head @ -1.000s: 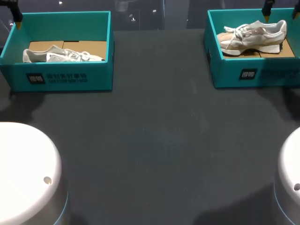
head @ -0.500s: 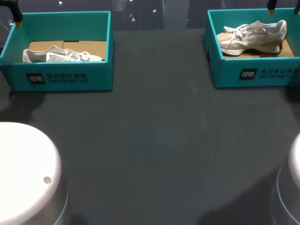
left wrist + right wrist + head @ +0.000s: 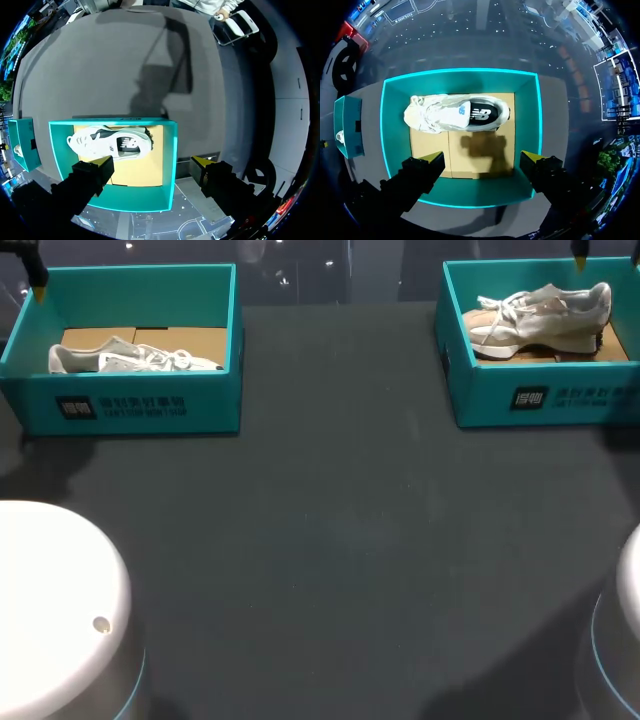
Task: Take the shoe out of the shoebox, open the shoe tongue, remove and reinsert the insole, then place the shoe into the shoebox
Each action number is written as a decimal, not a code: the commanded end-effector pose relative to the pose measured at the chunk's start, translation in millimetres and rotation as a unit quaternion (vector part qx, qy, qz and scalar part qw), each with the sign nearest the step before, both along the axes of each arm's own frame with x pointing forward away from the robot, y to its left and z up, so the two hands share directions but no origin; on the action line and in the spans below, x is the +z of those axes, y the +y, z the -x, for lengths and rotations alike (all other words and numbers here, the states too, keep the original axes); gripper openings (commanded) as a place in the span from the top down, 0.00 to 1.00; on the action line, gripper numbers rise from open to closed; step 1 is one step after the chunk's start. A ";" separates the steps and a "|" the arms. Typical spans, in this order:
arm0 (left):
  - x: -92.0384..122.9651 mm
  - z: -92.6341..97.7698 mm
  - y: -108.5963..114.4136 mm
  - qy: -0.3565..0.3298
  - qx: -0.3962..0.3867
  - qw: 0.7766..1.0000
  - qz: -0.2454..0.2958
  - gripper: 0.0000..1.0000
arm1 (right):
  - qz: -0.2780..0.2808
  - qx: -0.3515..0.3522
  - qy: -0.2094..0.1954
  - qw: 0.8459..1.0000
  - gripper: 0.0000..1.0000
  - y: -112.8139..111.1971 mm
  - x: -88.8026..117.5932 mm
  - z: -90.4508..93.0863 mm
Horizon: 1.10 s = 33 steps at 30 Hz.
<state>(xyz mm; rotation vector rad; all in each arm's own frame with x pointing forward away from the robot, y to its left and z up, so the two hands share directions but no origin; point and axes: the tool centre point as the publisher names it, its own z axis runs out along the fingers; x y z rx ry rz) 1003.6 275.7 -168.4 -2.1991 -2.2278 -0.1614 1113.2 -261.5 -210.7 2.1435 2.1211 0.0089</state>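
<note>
Two teal shoeboxes stand at the table's far corners. The left shoebox (image 3: 140, 405) holds a white and grey shoe (image 3: 130, 358) standing upright. The right shoebox (image 3: 540, 390) holds a beige shoe (image 3: 545, 312). My left gripper (image 3: 154, 162) hangs open, high above the left shoebox (image 3: 125, 197), with its shoe (image 3: 110, 144) ahead of the fingers. My right gripper (image 3: 482, 157) hangs open over the right shoebox (image 3: 395, 135), above the cardboard floor beside that shoe (image 3: 455, 114). Neither gripper touches anything. The head view shows only one yellow fingertip (image 3: 38, 287) of the left gripper but both fingertips (image 3: 579, 255) of the right.
A dark table top (image 3: 330, 540) stretches between and in front of the boxes. The white arm bases sit at the near left (image 3: 50, 610) and near right (image 3: 625, 640) corners. Each wrist view also catches the other shoebox (image 3: 22, 142) (image 3: 347, 125) off to the side.
My right arm has shifted back and to the right, so less of its gripper and base shows in the head view, and its shadow has left the right box's front. The left arm is unchanged.
</note>
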 end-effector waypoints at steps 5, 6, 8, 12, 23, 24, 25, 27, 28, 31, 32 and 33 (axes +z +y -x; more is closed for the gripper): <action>0.2 0.9 0.3 -0.001 0.000 1.000 -0.001 0.00 | 0.020 -0.006 0.004 1.000 0.00 -10.6 -10.5 -25.8; 0.2 0.9 0.3 -0.001 0.000 1.000 -0.001 0.00 | 0.024 -0.008 0.007 1.000 0.00 -13.1 -12.6 -28.5; 0.2 0.9 0.3 -0.001 0.000 1.000 -0.001 0.00 | 0.023 -0.013 0.002 1.000 0.00 -18.4 -16.7 -32.8; 0.2 0.9 0.3 -0.001 0.000 1.000 -0.001 0.00 | 0.030 -0.026 0.004 0.999 0.00 -27.7 -28.4 -38.0; 0.2 0.9 0.3 -0.001 0.000 1.000 -0.001 0.00 | 0.044 -0.056 0.017 0.997 0.00 -47.8 -69.2 -51.6; 0.2 0.9 0.3 -0.001 0.000 1.000 -0.001 0.00 | 0.045 -0.058 0.016 0.997 0.00 -48.9 -71.8 -53.1; 0.2 0.9 0.3 -0.001 0.000 1.000 -0.001 0.00 | 0.046 -0.059 0.016 0.997 0.00 -49.7 -74.0 -54.5; 0.2 0.9 0.3 -0.001 0.000 1.000 -0.001 0.00 | 0.047 -0.064 0.011 0.997 0.00 -52.0 -77.4 -56.5; 0.2 0.9 0.3 -0.001 0.000 1.000 -0.001 0.00 | 0.046 -0.066 0.011 0.997 0.00 -53.5 -79.5 -57.5; 0.2 0.9 0.3 -0.001 0.000 1.000 -0.001 0.00 | 0.044 -0.070 0.012 0.997 0.02 -55.7 -84.8 -59.9; 0.2 0.9 0.3 -0.001 0.000 1.000 -0.001 0.00 | 0.045 -0.071 0.014 0.996 0.04 -55.7 -86.0 -60.6; 0.2 0.9 0.3 -0.001 0.000 1.000 -0.001 0.00 | 0.045 -0.072 0.015 0.996 0.04 -56.2 -87.7 -61.3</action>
